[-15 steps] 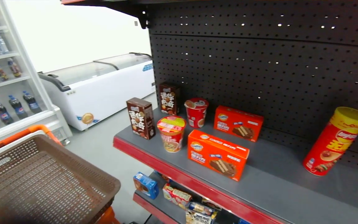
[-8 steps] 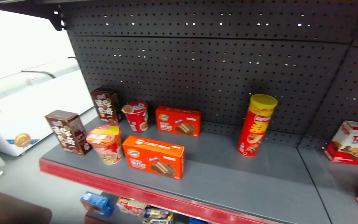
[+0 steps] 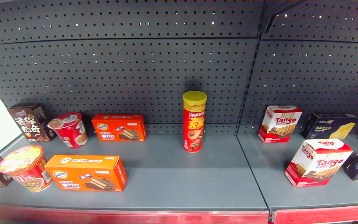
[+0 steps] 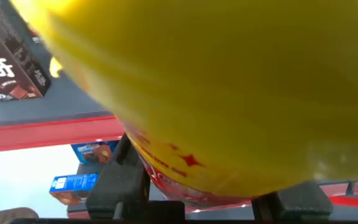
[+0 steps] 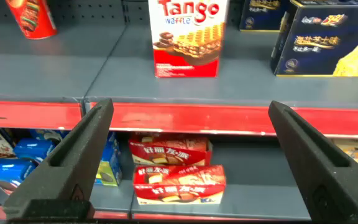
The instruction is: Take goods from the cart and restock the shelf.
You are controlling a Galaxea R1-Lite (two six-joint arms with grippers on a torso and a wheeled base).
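Pressing in from both sides, the dark fingers (image 4: 124, 183) of the left hand (image 4: 207, 196) were seen clamped on a yellow-and-red package (image 4: 216, 81). It was held so near the lens that its long axis could not be told. Small red stars were printed on its yellow band, and no wording could be made out. Beyond that hand a brown box (image 4: 8, 62) was stood on the grey shelf (image 4: 73, 107), and a blue box (image 4: 73, 183) was laid on the level below.

The right hand (image 5: 191, 109) was held wide apart, with nothing between its fingers. Straight ahead of it a red-and-white wafer box (image 5: 185, 37) was stood upright, its label turned toward the hand, with a wafer pictured under large red lettering. Beside that box, dark blue boxes (image 5: 328, 37) with yellow pictures were set. Off to the other side of the hand a red canister (image 5: 33, 15) was stood. In the head view its yellow lid was turned up and its long axis was vertical.
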